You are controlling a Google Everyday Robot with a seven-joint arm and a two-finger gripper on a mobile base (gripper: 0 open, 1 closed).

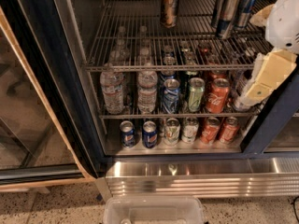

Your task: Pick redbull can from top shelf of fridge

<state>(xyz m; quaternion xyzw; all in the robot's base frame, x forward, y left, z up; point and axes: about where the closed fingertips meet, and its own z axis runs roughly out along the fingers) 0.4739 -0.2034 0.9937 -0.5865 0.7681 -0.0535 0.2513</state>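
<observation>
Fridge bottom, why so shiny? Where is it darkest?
In the camera view, the ribbed steel panel glares in bright bands; the fridge frame on the left is darkest; the redbull cans on the top shelf catch small glints; the gripper, at the right edge, looks brightly lit.

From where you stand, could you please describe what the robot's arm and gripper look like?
At the right edge of the view, the arm is a smooth, rounded white shell. Below it, the gripper is pale yellow, blocky and flat-faced. No cables or markings show.
</observation>
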